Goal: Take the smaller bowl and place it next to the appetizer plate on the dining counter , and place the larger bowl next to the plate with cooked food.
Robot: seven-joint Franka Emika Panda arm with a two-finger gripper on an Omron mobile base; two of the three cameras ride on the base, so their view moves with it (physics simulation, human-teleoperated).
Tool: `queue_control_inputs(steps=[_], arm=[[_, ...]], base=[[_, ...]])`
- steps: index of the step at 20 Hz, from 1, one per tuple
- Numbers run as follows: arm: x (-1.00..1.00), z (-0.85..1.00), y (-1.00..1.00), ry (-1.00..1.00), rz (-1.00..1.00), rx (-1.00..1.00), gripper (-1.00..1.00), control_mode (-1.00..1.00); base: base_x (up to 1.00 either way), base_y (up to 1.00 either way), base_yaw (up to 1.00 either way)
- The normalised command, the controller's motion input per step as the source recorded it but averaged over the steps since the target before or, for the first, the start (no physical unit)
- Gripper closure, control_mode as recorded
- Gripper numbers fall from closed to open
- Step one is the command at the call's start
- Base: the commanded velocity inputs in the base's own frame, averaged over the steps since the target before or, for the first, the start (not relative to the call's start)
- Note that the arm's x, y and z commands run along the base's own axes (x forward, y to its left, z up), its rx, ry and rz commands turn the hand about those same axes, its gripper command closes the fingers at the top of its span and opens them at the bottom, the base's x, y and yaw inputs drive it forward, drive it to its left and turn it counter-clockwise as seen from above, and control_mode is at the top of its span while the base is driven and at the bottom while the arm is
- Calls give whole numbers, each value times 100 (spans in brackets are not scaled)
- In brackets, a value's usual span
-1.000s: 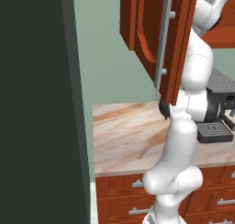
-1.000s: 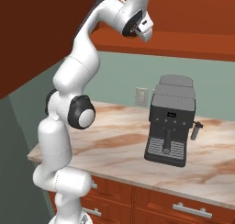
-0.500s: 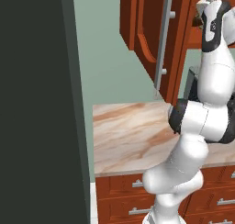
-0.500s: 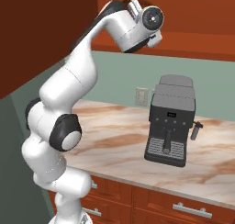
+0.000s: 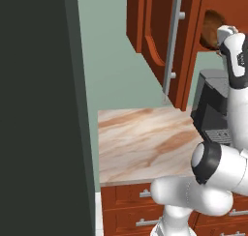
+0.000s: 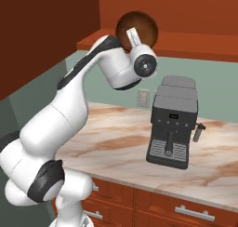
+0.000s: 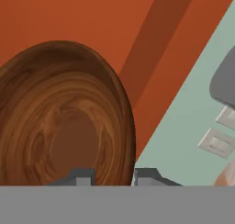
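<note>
The smaller bowl (image 7: 64, 122) is dark brown and wood-grained, and in the hand view its hollow faces me, tilted on edge. My gripper (image 7: 114, 178) is shut on it, one fingertip inside the bowl and one outside, with the rim between them. In the right base view the smaller bowl (image 6: 139, 27) sits just behind the gripper (image 6: 132, 35), high up in front of the red-brown upper cabinet. The left base view has the smaller bowl (image 5: 210, 29) beside the gripper (image 5: 220, 36), past the open cabinet door.
A dark espresso machine (image 6: 173, 123) stands on the marble wall counter (image 6: 111, 137) below the hand. The open cabinet door with its long metal handle (image 5: 172, 41) hangs left of the hand. A tall dark panel (image 5: 38, 109) walls off the left side. A wall outlet (image 6: 143, 98) is behind the machine.
The arm has folded and the hand has come down a little, still up at the upper cabinet. The jaws have narrowed onto the bowl's rim, and the brown bowl now shows at the hand.
</note>
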Motion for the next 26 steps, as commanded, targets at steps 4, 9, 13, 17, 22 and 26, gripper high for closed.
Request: queue_control_inputs(steps=[4,9,13,17,22,26], arm=[[-100,0,-18,48,1,7,100,-100],[-100,-1,-12,56,3,0,100,-100],[-100,-37,-6,47,7,1,100,-100],[-100,-100,55,34,27,-16,100,-100],[-75,-100,97,28,33,-28,100,-100],[-87,-100,47,-7,20,-2,100,-100]], base=[[0,0,0],[0,0,0],[0,0,0],[0,0,0],[0,0,0],[0,0,0]])
